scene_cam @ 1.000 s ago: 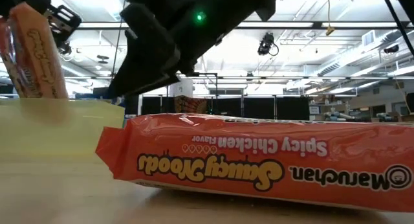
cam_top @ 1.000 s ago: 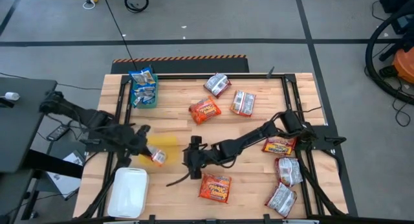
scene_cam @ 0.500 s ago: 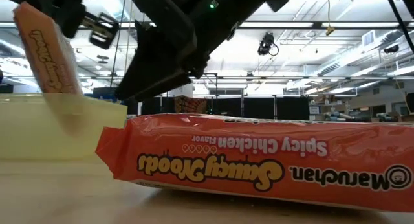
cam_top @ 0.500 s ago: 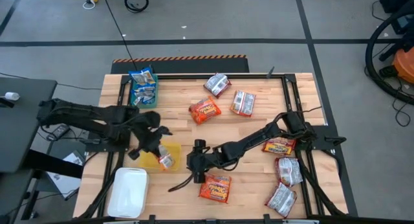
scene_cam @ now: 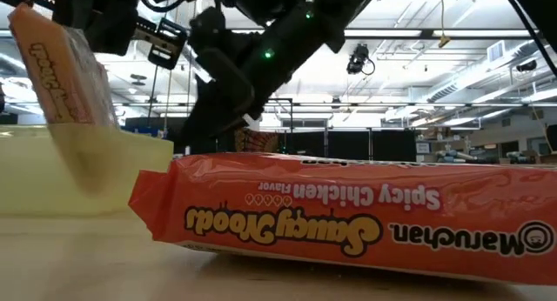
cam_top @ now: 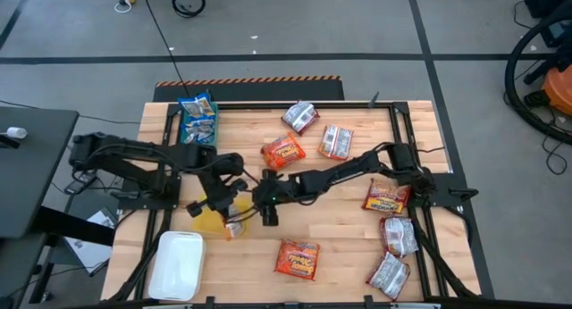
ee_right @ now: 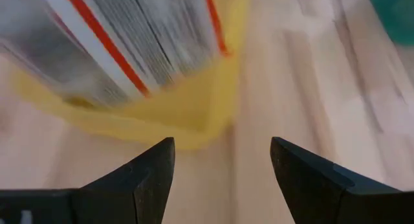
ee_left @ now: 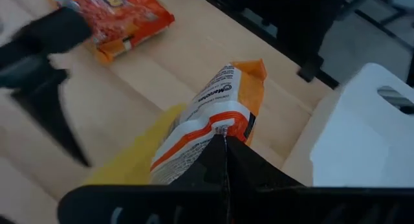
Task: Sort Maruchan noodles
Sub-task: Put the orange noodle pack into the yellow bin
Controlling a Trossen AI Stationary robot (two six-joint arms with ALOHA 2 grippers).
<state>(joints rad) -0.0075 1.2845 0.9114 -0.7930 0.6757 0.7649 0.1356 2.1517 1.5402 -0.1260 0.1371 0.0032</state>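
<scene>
My left gripper (cam_top: pixel 229 207) is shut on an orange-and-white noodle packet (ee_left: pixel 213 117) above the yellow bin (cam_top: pixel 211 222). In the low view the packet (scene_cam: pixel 63 70) stands on end, its lower end behind the bin's wall (scene_cam: pixel 78 175). My right gripper (cam_top: pixel 268 206) hangs open just right of that bin, which shows ahead of its fingers (ee_right: pixel 187 114); it touches nothing. Another orange packet (cam_top: pixel 298 258) lies flat near the near edge and fills the low view (scene_cam: pixel 348 216). Blue packets sit in the teal bin (cam_top: pixel 197 121). My left gripper pinches the orange-and-white packet by its crimped end seam (ee_left: pixel 223 128) between its two shut fingers, coming from above. The packet hangs below the fingers, steeply tilted, with its lower end (scene_cam: pixel 83 153) down inside the yellow bin.
A white bin (cam_top: pixel 177 265) stands at the near left corner. Orange and silver packets lie at the far middle (cam_top: pixel 282 152) (cam_top: pixel 301 117) (cam_top: pixel 336 141), and others along the right edge (cam_top: pixel 386 200) (cam_top: pixel 399 236) (cam_top: pixel 389 275). Bare wood shows between the arms and the near edge.
My left gripper has carried the packet toward the table's right, over the yellow bin, and the packet leans more than before. My right gripper has moved away from the orange packet at the near edge, toward the far edge, and now hangs beside the yellow bin.
</scene>
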